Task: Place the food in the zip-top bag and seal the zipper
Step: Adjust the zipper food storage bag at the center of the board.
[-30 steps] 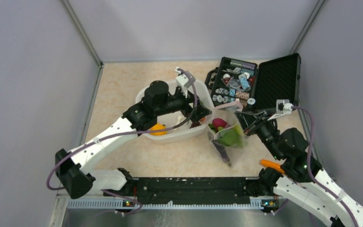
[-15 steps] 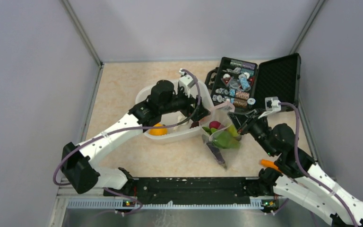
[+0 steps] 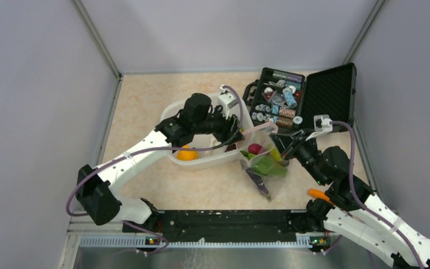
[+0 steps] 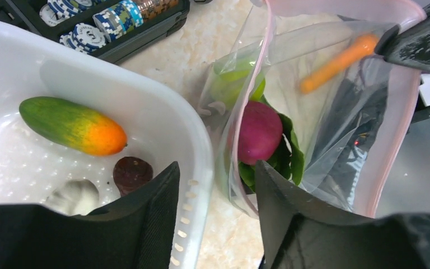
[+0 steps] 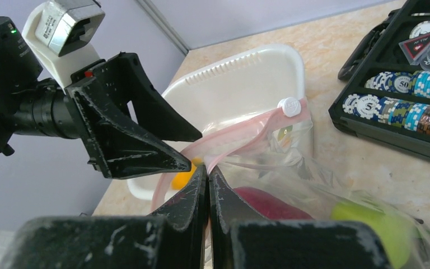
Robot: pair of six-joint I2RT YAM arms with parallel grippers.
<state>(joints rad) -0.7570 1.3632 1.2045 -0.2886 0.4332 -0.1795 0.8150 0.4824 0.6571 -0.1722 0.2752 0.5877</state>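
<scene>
We treat the left pincer [image 4: 215, 168] as the working tool; its jaws stand apart with nothing between them, poised above the right rim of the white tub [image 4: 185, 126], just beside the mouth of the zip-top bag [image 4: 336, 112]; the bag stands mouth-up near the middle of the desk [image 3: 145, 106], between the tub and the right arm, with the black case [image 3: 313, 95] at the far right corner; inside the bag we see a purple-red round piece [image 4: 257, 137] resting on a green leafy piece [image 4: 291, 159]; some food not yet bagged lies in the tub, on the side of the left pincer away from the bag: an oblong green-and-orange piece [image 4: 73, 124], a dark round piece [image 4: 132, 172] and a whitish piece [image 4: 73, 196] partly hidden by one finger; the oblong piece's long axis runs nearly along the closing line of the jaws, so we judge that a wrist turn is required to grip it across its short side; the left arm is the nearer one; the right pincer [image 5: 208, 171] is clamped together on the bag's mouth edge at the zipper [image 5: 241, 140], holding the mouth up and open.
</scene>
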